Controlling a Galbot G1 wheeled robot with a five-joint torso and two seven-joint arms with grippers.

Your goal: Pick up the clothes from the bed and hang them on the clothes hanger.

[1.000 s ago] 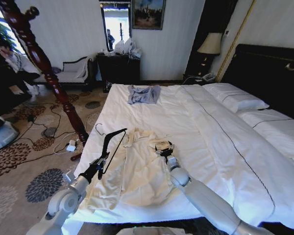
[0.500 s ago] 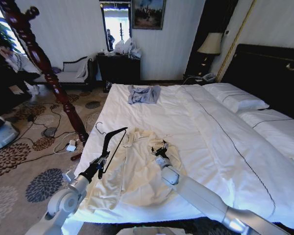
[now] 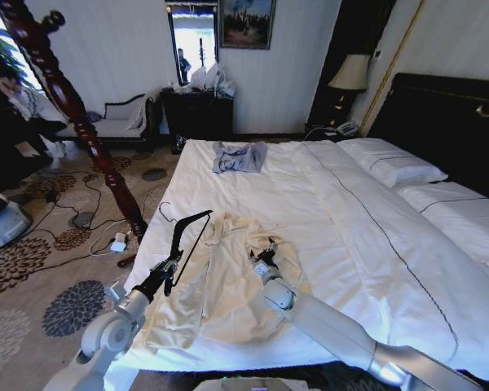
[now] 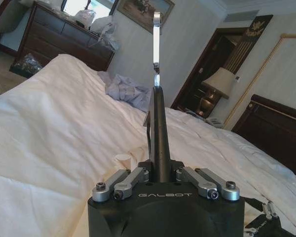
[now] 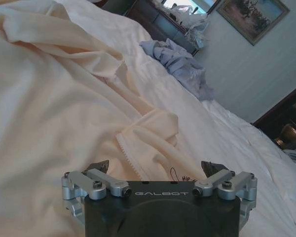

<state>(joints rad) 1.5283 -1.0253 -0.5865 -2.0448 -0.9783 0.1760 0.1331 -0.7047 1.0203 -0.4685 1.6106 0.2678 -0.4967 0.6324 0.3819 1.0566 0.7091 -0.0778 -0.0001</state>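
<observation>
Two grippers are at work over the bed (image 3: 350, 220). The cream robe (image 3: 220, 285) lies near the bed's left edge, long axis toward me, collar away. My left gripper (image 3: 169, 270), arm raised, clamps the black hanger (image 3: 189, 236), hook (image 3: 165, 213) pointing away. My right gripper (image 3: 261, 254), arm stretched low, rests spread wide on the robe's collar

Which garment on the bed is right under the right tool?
The cream robe. The open right tool sits over it; the small grey-blue garment lies apart, toward the far edge.
</observation>
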